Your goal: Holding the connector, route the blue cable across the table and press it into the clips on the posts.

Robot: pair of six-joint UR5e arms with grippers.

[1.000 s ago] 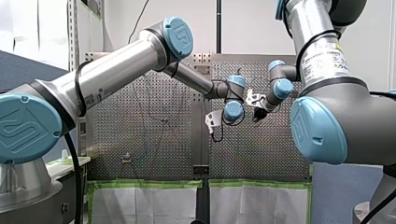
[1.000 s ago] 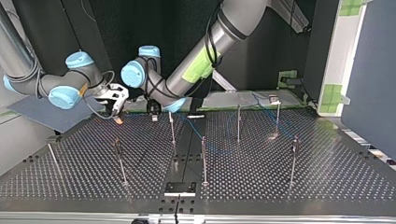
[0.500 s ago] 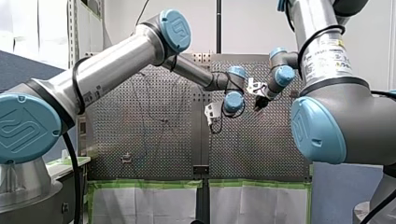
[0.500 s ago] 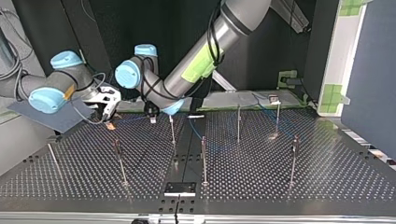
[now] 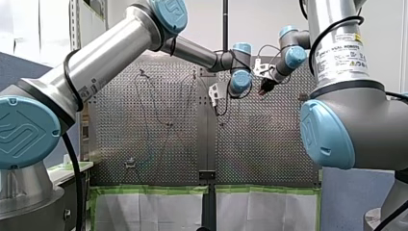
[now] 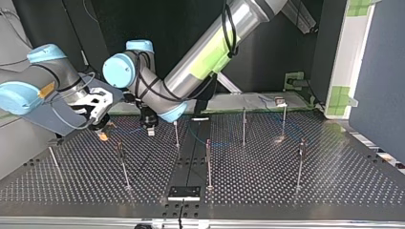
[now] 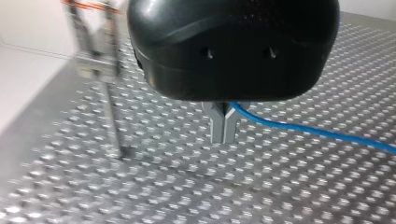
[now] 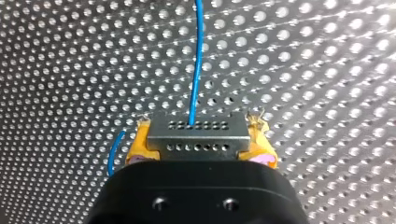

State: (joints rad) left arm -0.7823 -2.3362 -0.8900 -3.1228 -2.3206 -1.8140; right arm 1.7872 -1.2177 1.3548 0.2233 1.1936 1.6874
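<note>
- Posts [image 6: 208,164] stand upright on the bench [image 6: 286,191], nearest in the top view.
- Beyond them my left tool [image 6: 150,130] hangs fingers-down just above the bench, pinched narrow on the blue cable [image 7: 303,133].
- Beside it, at that view's left, my right tool [image 8: 201,145] tilts downward, clamped on the connector [image 8: 197,132].

Item: bright, diffuse room light, white glints on the perforated table [image 6: 329,171] at 3 o'clock in the top view, black backdrop [image 6: 181,24] at 12 o'clock, post [image 7: 113,121] smeared in the left wrist view.
</note>
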